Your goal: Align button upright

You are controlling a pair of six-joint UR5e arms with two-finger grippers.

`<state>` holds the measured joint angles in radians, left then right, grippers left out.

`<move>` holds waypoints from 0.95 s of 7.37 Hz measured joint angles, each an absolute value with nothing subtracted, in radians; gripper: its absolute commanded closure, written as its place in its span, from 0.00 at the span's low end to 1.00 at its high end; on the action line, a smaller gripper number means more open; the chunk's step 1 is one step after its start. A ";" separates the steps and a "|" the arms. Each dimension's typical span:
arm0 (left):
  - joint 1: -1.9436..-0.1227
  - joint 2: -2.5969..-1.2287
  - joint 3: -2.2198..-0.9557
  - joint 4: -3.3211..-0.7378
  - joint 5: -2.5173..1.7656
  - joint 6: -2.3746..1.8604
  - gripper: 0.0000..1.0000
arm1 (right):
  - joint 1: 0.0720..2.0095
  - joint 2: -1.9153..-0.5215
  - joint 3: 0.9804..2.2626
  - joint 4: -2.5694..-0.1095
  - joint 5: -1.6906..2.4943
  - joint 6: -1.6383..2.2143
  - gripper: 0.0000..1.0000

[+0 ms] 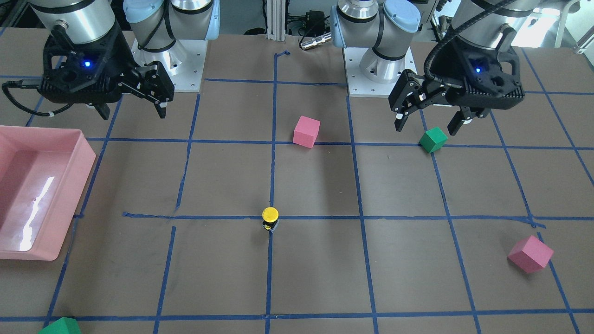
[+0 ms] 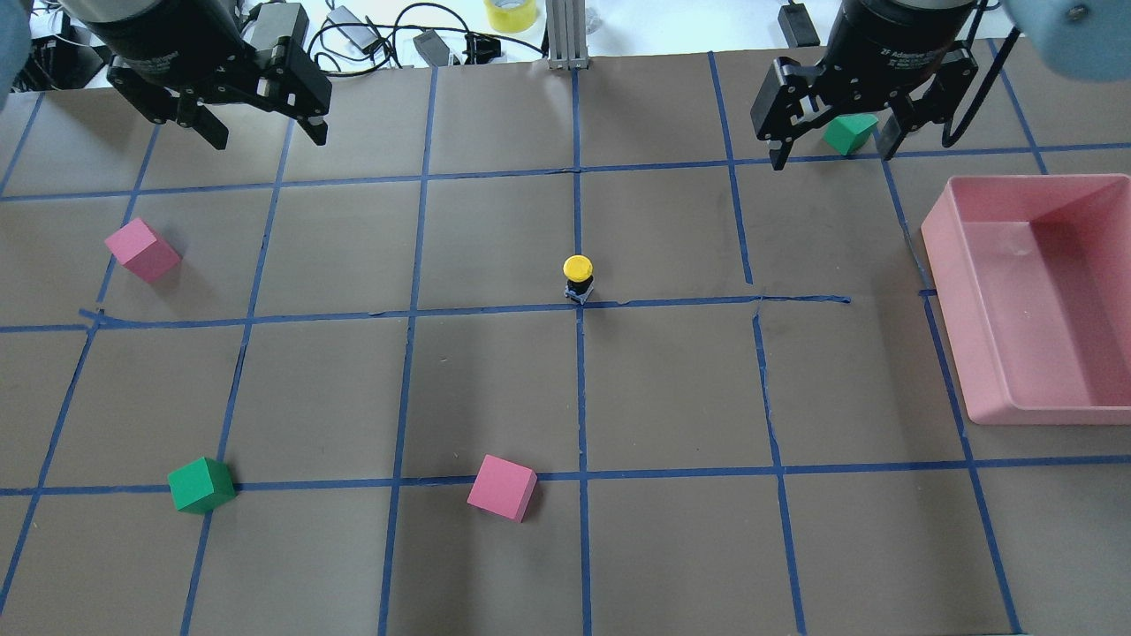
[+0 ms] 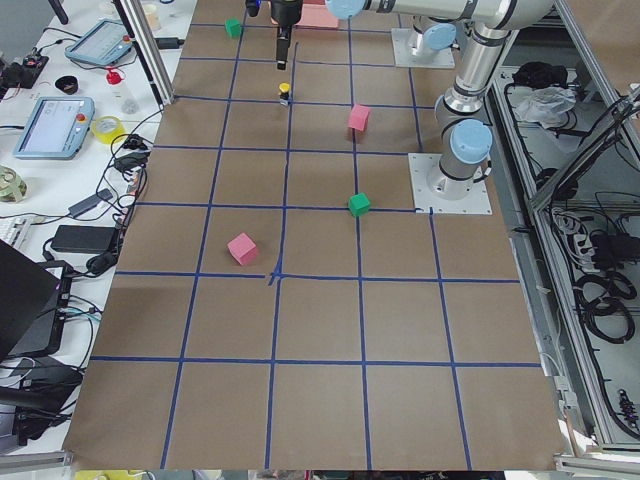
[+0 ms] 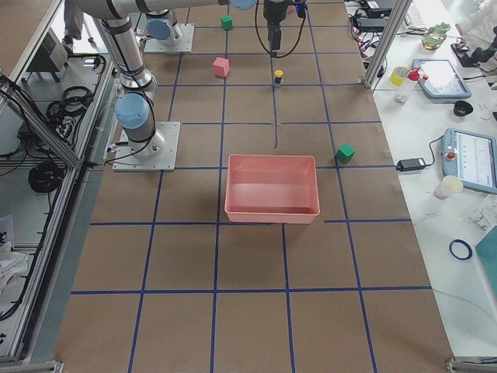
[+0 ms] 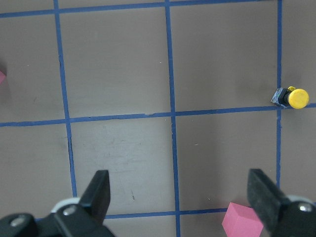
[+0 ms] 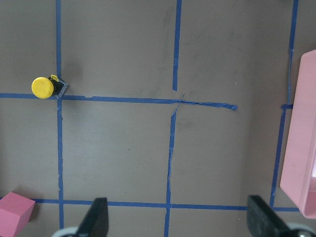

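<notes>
As seen from overhead, brown table [image 2: 671, 397] taped into blue squares, with everything on it well apart. At its right end, pink tray [image 2: 947, 318]: holds nothing, bare glossy floor showing; likely set at the edge to leave the middle free. Left gripper [image 2: 268, 137] and right gripper [image 1: 133, 113]: hang high over the table, one to each side of the middle, jaws spread wide, gripping nothing, touching nothing. Seems a waiting or finished pose, held off the work so as not to knock it. Scattered around: left pink cube [image 2: 141, 250], out by the left edge; near pink cube [image 2: 502, 488], close to the centre line; near green cube [image 2: 201, 484], at the near left; far green cube [image 2: 850, 132], at the far right. Look like clutter, no part of the job. Smallest, at the middle, on a tape crossing: button [image 2: 578, 278]. Stands with yellow cap up, black body under it, lower end on the table, apart from every cube. Judged upright already, so little or nothing left to do. Easily tipped by a stray jaw, at a guess.
</notes>
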<state>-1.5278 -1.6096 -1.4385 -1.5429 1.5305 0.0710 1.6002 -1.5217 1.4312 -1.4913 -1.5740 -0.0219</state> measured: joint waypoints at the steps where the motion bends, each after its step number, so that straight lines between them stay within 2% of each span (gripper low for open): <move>1: -1.527 -1.613 -1.442 -1.546 1.530 0.070 0.00 | 1.601 -1.522 1.431 -1.491 -1.574 -0.022 0.00; 7: -1.523 -1.600 -1.446 -1.591 1.535 0.069 0.00 | 1.601 -1.522 1.431 -1.489 -1.574 -0.021 0.00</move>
